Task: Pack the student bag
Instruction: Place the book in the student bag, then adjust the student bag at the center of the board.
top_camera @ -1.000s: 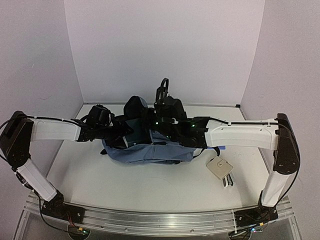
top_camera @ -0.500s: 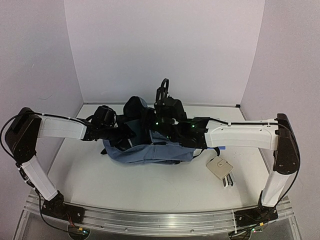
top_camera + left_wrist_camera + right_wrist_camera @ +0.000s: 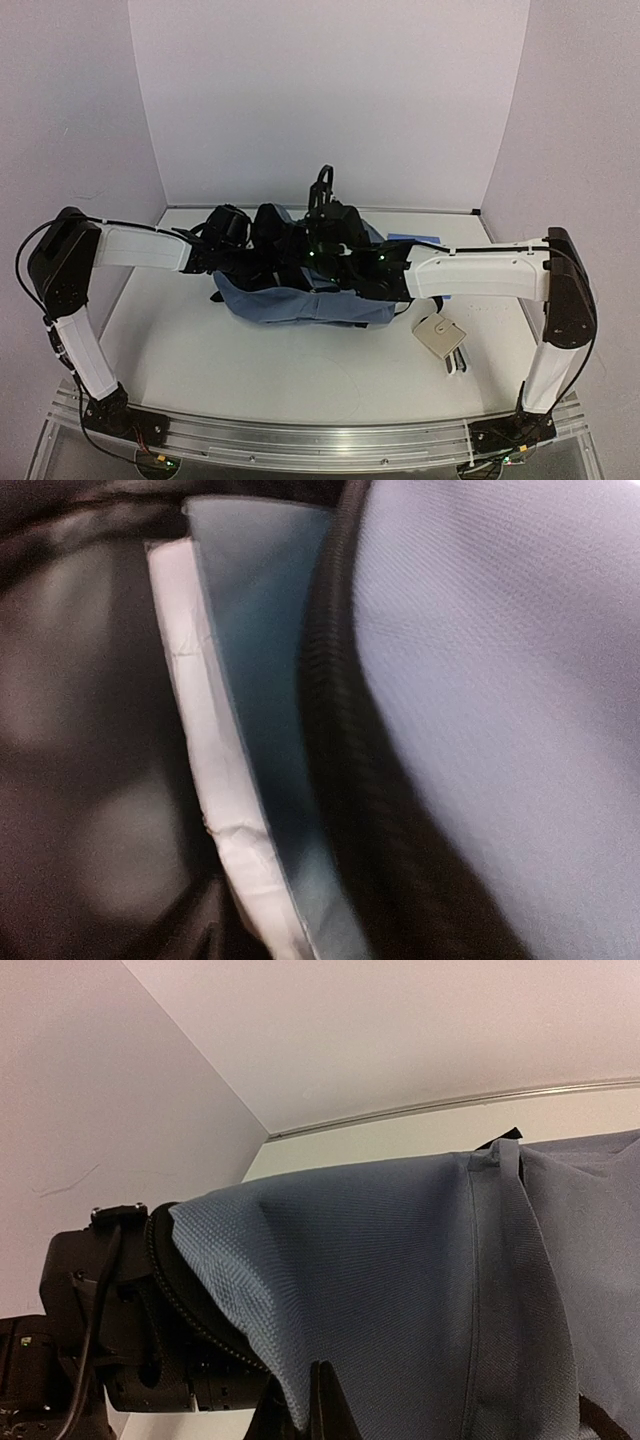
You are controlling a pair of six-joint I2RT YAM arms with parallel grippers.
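The slate-blue student bag lies in the middle of the table with its dark opening facing left. My right gripper is shut on the bag's upper flap and holds it up; in the right wrist view the fabric drapes over the closed fingertips. My left gripper is pushed into the opening, its fingers hidden. The left wrist view shows the dark inside, a book with white pages and a blue cover standing beside the zipper line, and blue bag fabric.
A small beige flat case lies on the table right of the bag, with a black-and-white item under its near corner. A light-blue edge shows behind my right forearm. Walls close the table at the back and both sides.
My left arm has reached further right, deeper into the bag opening. The bag has shifted right and slightly away. My right gripper keeps its hold on the flap.
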